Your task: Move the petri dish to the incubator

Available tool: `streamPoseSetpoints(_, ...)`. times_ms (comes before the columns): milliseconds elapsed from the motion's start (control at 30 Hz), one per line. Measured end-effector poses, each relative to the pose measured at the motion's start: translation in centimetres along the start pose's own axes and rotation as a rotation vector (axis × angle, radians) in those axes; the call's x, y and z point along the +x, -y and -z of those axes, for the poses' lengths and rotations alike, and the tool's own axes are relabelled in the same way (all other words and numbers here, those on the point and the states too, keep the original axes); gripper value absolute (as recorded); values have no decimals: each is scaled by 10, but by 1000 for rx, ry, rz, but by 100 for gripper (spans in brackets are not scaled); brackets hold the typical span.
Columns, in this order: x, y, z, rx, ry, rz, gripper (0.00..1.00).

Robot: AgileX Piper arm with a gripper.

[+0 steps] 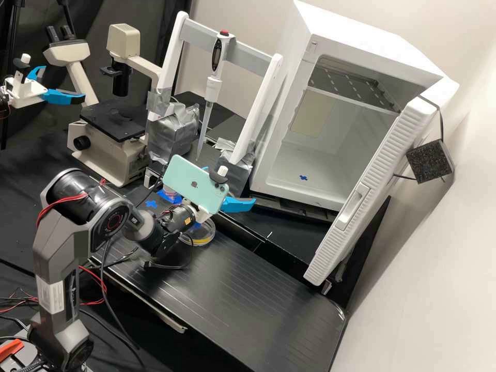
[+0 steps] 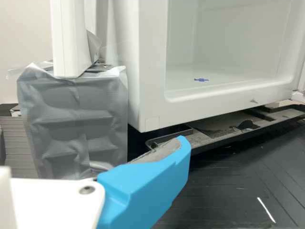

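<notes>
Gaping incubator (image 1: 283,116), shelf (image 1: 354,89) inside, petri dish (image 1: 202,233) outside

ok so there's an apple-shaped logo (image 1: 194,184) on the mint phone (image 1: 178,173), tiny white lettering (image 1: 135,220) on the arm (image 1: 62,248), and a pale label (image 1: 50,297) lower down, too small to read.

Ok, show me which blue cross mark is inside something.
The darker cross, down inside the white incubator; the brighter cross lies out on the black bench.

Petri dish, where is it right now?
High view: the petri dish sits on the bench, left of the open incubator, partly behind the arm's wrist.
</notes>
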Motion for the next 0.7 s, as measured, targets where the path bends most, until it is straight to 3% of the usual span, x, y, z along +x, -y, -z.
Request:
streamPoseSetpoints(333, -4, 0, -2, 0, 1, -2, 100)
streamPoseSetpoints(500, -30, -11, -12, 3, 12, -28, 100)
streamPoseSetpoints(700, -76, -25, -19, 27, -46, -97, 100)
